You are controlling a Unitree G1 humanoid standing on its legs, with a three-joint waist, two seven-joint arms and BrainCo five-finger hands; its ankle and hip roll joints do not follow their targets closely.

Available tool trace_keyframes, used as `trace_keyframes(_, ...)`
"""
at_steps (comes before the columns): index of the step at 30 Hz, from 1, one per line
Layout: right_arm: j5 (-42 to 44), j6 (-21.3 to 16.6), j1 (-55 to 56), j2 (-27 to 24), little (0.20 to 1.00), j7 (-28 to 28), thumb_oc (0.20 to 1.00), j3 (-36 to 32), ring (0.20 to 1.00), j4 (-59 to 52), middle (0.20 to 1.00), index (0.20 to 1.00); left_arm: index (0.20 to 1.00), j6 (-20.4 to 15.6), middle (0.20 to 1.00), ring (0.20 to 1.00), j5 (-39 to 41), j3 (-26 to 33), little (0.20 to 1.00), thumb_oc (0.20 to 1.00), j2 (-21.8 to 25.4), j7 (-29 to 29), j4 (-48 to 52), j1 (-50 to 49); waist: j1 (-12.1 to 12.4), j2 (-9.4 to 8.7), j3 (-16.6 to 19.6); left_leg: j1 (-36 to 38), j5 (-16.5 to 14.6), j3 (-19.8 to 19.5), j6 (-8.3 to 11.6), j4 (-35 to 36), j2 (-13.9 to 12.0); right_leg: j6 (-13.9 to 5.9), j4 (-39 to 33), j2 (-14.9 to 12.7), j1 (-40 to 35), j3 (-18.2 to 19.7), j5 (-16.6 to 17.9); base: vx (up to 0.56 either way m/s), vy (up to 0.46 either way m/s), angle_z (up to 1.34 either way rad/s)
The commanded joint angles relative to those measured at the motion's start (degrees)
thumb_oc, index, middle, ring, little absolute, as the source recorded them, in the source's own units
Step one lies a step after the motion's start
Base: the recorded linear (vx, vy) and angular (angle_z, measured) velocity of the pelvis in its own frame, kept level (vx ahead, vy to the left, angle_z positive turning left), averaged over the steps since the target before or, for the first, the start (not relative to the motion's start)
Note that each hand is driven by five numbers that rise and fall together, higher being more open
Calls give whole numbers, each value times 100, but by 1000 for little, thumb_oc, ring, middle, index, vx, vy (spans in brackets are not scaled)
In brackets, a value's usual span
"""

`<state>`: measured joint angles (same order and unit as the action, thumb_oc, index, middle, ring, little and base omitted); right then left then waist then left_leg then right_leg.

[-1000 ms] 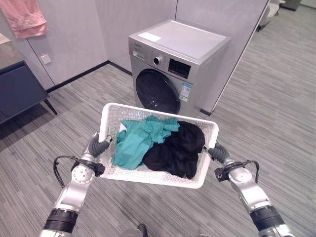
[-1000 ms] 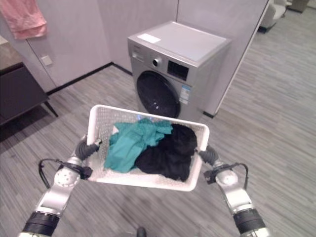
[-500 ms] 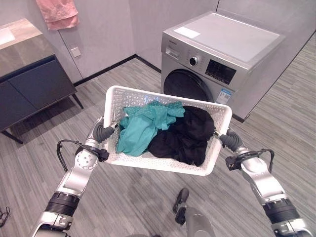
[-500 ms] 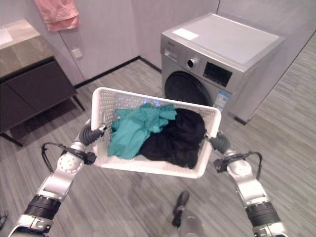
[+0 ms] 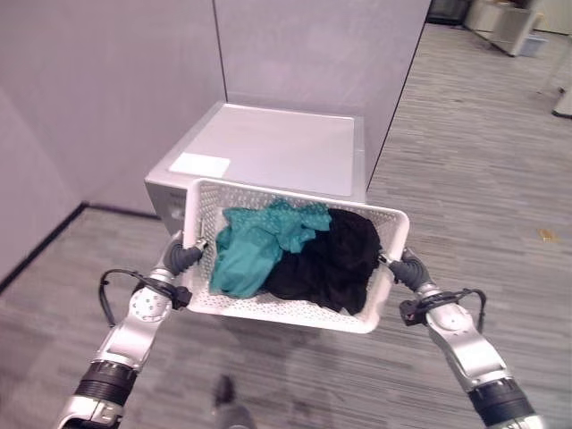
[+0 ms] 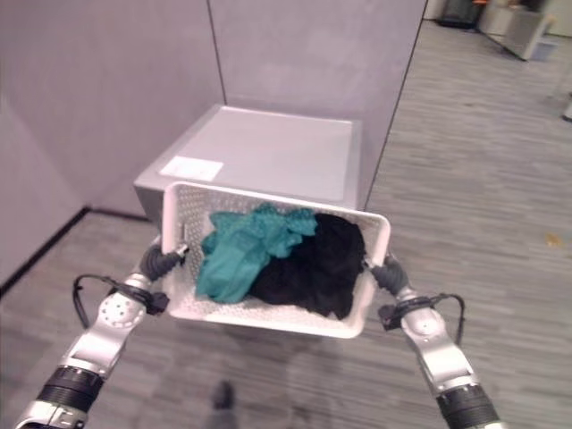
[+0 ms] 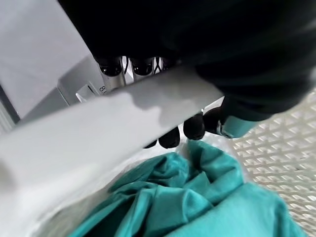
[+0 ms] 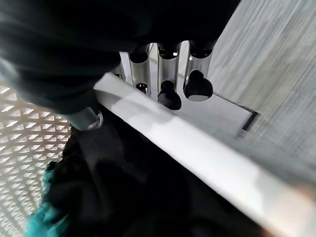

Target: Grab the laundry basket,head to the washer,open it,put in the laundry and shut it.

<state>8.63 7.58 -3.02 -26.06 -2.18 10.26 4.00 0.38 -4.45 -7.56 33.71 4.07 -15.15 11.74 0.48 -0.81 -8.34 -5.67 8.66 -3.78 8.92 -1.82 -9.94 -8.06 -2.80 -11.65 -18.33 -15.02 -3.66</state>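
Both hands grip the laundry basket (image 5: 366, 321) rim: left hand (image 5: 179, 257) and right hand (image 5: 407, 268) curled round opposite ends. It hangs just before the washer (image 5: 268, 156); keep it level, teal cloth (image 5: 255, 246) and black cloth (image 5: 331, 264) inside.

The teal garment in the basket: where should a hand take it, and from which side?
Judging by its pose, pinch the bunched folds at the top of the teal garment, coming from above. It lies loose on the robot's left side of the laundry basket, beside the black clothes. Both the left hand and right hand grip the rim.
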Motion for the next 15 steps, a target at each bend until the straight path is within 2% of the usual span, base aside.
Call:
trace_keyframes(1,76,-451,-514,-646,200,-114,200,-1050,200,94,200,200,200,77,200,200,-10,1385,200,200,835,638,-29,24,372,216,101,520,-699,154,-152,-347,-242,479,673,435,942,-350,-362,171,300,-9)
trace_keyframes(3,71,-424,-509,-515,200,24,200,-960,200,40,200,200,200,64,200,200,-58,1512,200,200,910,584,42,-177,442,219,160,511,-996,46,-271,-569,64,383,833,238,957,-169,-366,145,291,-29)
trace_keyframes(4,50,-397,-515,-438,200,77,200,-899,200,41,200,200,200,60,200,200,-68,1565,200,200,957,541,114,-277,483,223,201,557,-1098,115,-354,-590,178,308,904,111,968,-79,-355,155,377,-42)
trace_keyframes(5,21,-354,-525,-362,200,134,200,-847,200,16,200,200,200,60,200,200,-76,1637,200,200,1000,529,181,-367,528,225,236,623,-1164,220,-447,-582,274,248,991,-3,1016,21,-348,134,506,-45)
trace_keyframes(7,-89,-287,-556,-251,200,302,200,-768,200,-81,200,200,200,46,200,200,-149,1900,200,200,1079,478,438,-643,677,212,303,778,-1336,545,-742,-528,591,0,1152,-400,1238,250,-197,65,490,-82)
trace_keyframes(9,-136,-246,-519,-157,200,356,200,-856,200,-148,200,200,200,25,200,200,-170,2111,200,200,1069,426,730,-776,790,164,334,931,-1418,778,-933,-413,829,-186,1316,-724,1431,225,-2,9,397,-108)
trace_keyframes(12,-155,-229,-380,-155,200,350,200,-1107,200,-380,200,200,200,27,200,200,-242,2180,200,200,1067,351,1069,-809,769,111,317,1033,-1430,762,-1103,-309,1042,-189,1768,-811,1576,265,9,6,257,-14)
trace_keyframes(13,-124,-245,-355,-172,200,335,200,-1200,200,-421,200,200,200,34,200,200,-268,2173,200,200,1092,338,1157,-749,737,100,307,1030,-1432,711,-1164,-310,1096,-158,1976,-752,1608,297,19,-19,232,51)
trace_keyframes(14,-96,-224,-327,-265,200,300,200,-1372,200,-543,200,200,200,114,200,200,-322,2118,200,200,1145,326,1268,-624,691,75,255,1029,-1471,658,-1280,-364,1189,-97,2517,-666,1734,294,-16,-22,167,54)
trace_keyframes(15,-95,-218,-322,-270,200,301,200,-1387,200,-553,200,200,200,126,200,200,-325,2108,200,200,1140,323,1274,-609,695,71,242,1026,-1481,651,-1283,-376,1198,-97,2576,-682,1757,299,-44,-21,150,47)
